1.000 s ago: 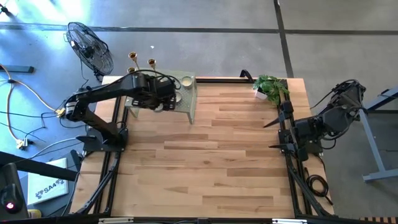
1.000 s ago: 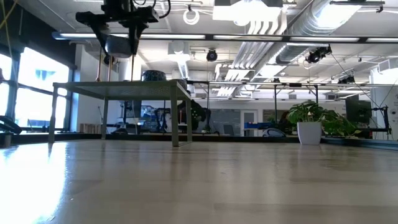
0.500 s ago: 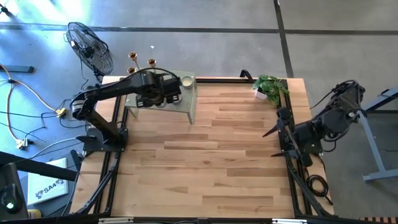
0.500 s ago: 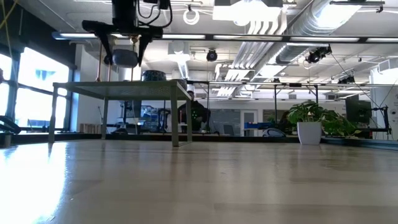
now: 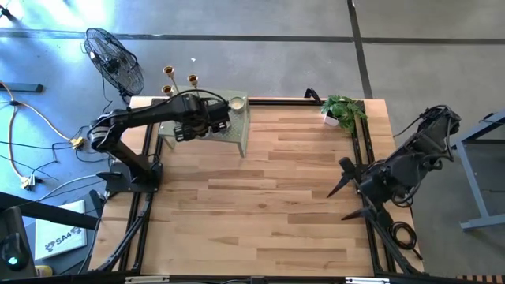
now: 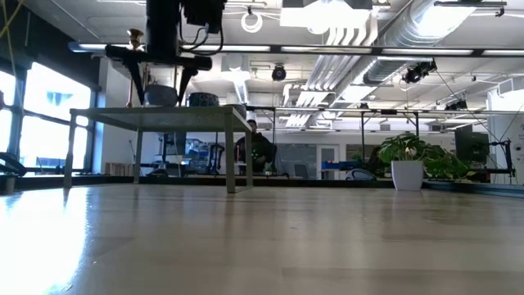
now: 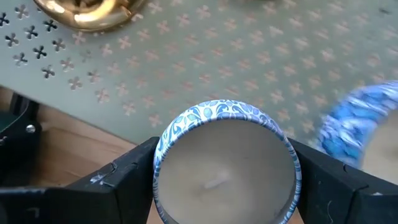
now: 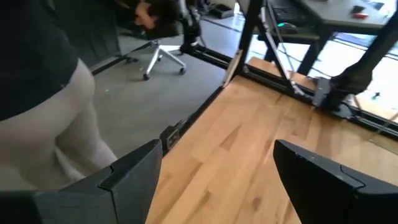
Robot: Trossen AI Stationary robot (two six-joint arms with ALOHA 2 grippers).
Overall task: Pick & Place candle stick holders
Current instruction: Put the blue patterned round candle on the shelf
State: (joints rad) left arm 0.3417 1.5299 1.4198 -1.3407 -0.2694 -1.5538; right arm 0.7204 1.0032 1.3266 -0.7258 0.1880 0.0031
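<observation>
A small green perforated stand (image 5: pixel 241 132) sits at the table's far left. Three gold candle stick holders (image 5: pixel 168 71) (image 5: pixel 192 79) rise at its far side, one of them (image 6: pixel 133 37) in the low view. A gold round base (image 7: pixel 87 12) rests on the stand's top (image 7: pixel 249 56). My left gripper (image 7: pixel 224 180) is over the stand, shut on a blue-and-white patterned candle tin (image 7: pixel 225 162). My right gripper (image 5: pixel 347 189) hangs open over the table's right edge, with nothing between its fingers (image 8: pixel 134 168). My left gripper pinches the round tin's side wall (image 7: pixel 160 155) between its two fingers (image 7: pixel 134 171), one on each opposite side. The fingers come from above, pointing down. The tin (image 6: pixel 161 94) is upright, its open top up, just over the stand's top; whether it touches, I cannot tell.
A white candle (image 5: pixel 236 102) stands on the stand's right end, and a blurred blue thing (image 7: pixel 360 124) lies beside the tin. A potted plant (image 5: pixel 343 110) is at the far right corner. A fan (image 5: pixel 114 59) stands off the table. A person (image 8: pixel 37 93) is beyond the near edge.
My left gripper has come down toward the stand's top with the candle tin, rolling about its own pointing line as it went; the tin stays upright in the hold. My right gripper has swung toward the table's near edge and turned, staying open.
</observation>
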